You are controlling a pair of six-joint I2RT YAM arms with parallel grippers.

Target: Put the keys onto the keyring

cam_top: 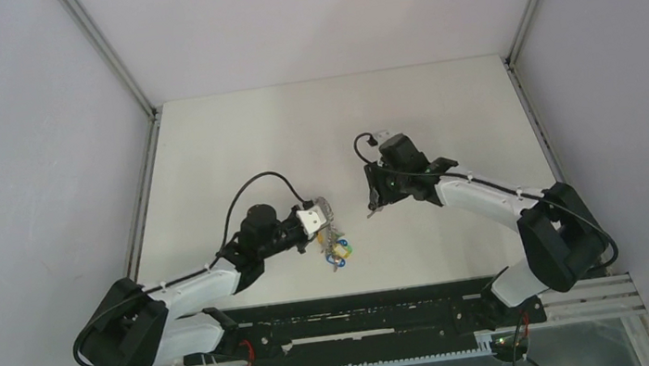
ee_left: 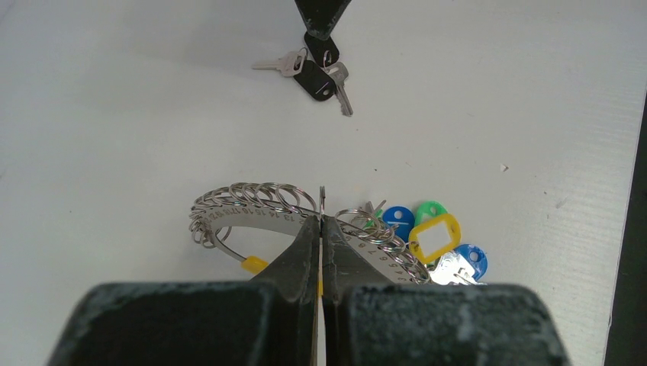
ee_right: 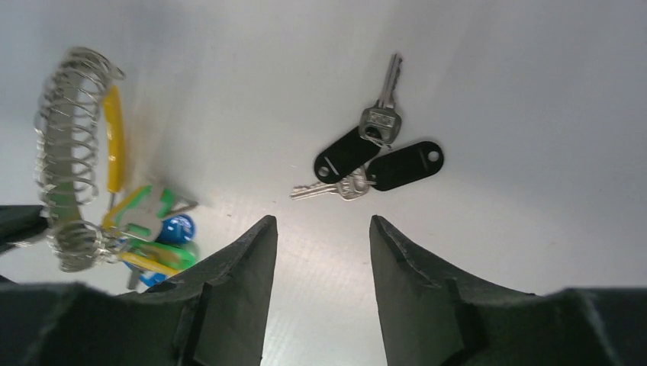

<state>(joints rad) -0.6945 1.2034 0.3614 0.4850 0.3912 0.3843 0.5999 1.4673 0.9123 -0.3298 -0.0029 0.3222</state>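
Keyring (ee_left: 252, 210): silvery band strung with small split rings, pinched edge-on by left gripper (ee_left: 321, 221), jaws pressed together on it, left of table centre. Yellow, green, blue tagged keys (ee_left: 439, 240) bunched at its near side. Black-tagged keys (ee_right: 374, 156) lie loose on table (ee_right: 496, 76), just right of it. Right gripper (ee_right: 322, 236) close above them, fingers spread, holding nothing.

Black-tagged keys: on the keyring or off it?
Off. The black-tagged keys lie on the table, apart from the keyring, which the left gripper pinches shut.
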